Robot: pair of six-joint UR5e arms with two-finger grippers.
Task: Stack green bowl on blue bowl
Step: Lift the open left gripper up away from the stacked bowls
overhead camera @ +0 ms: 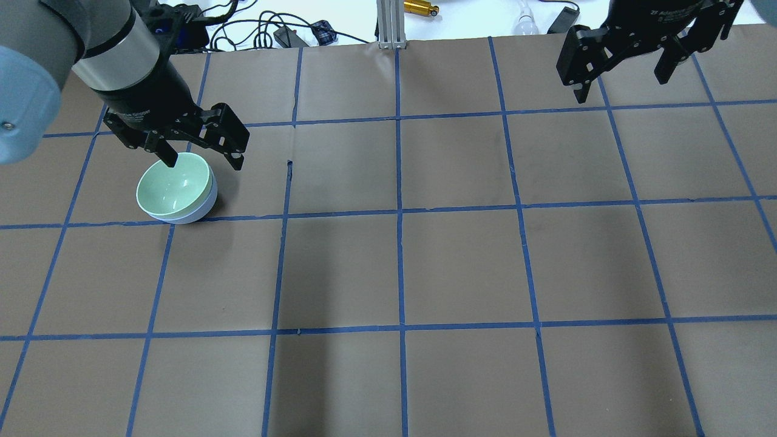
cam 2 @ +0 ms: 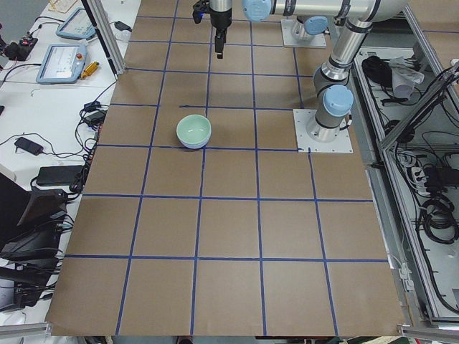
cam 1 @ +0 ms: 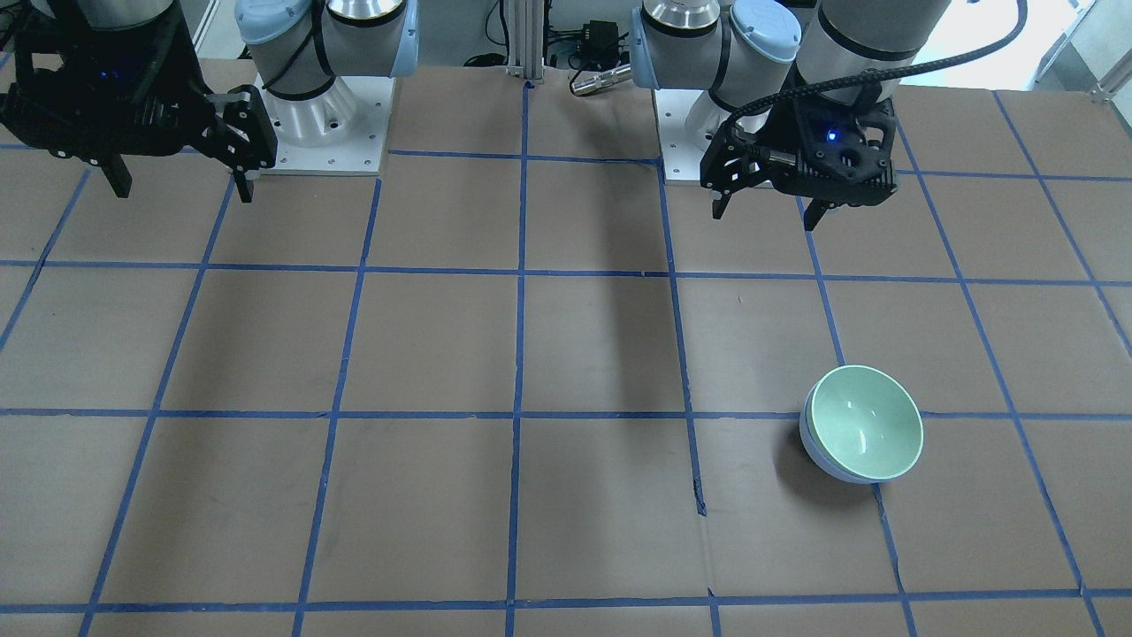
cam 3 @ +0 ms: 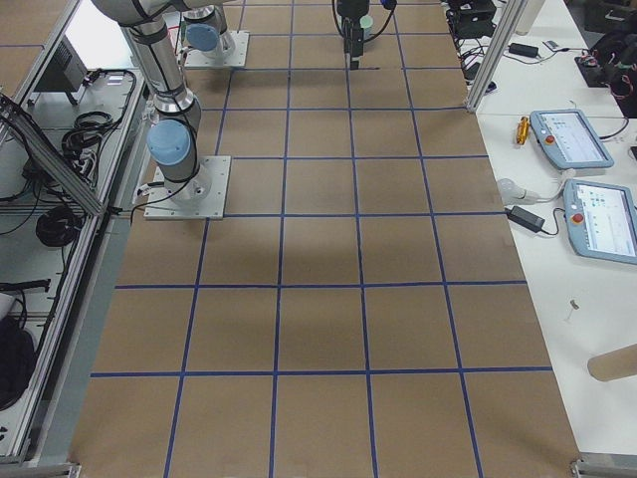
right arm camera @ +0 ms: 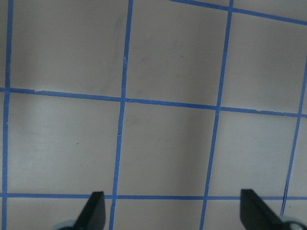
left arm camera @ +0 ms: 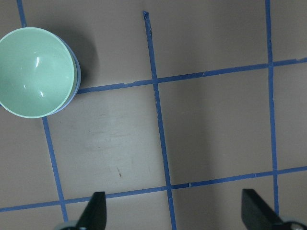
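Note:
The pale mint-green bowl (cam 1: 867, 423) sits upright, nested inside the periwinkle-blue bowl (cam 1: 815, 449), of which only a strip of outer wall shows. The stack is on the table on my left side; the green bowl (overhead camera: 173, 185) sits in the blue bowl (overhead camera: 199, 211) in the overhead view too. My left gripper (overhead camera: 203, 164) is open and empty, raised above the table just behind the stack. In its wrist view the green bowl (left arm camera: 33, 72) is at the upper left. My right gripper (overhead camera: 620, 88) is open and empty, far off at the back right.
The brown table top (overhead camera: 461, 267) carries a blue tape grid. The two arm bases (cam 1: 323, 115) (cam 1: 699, 133) stand at the robot's edge. Cables and an aluminium post (overhead camera: 388, 24) lie past the far edge. Teach pendants (cam 3: 572, 139) rest on a side bench.

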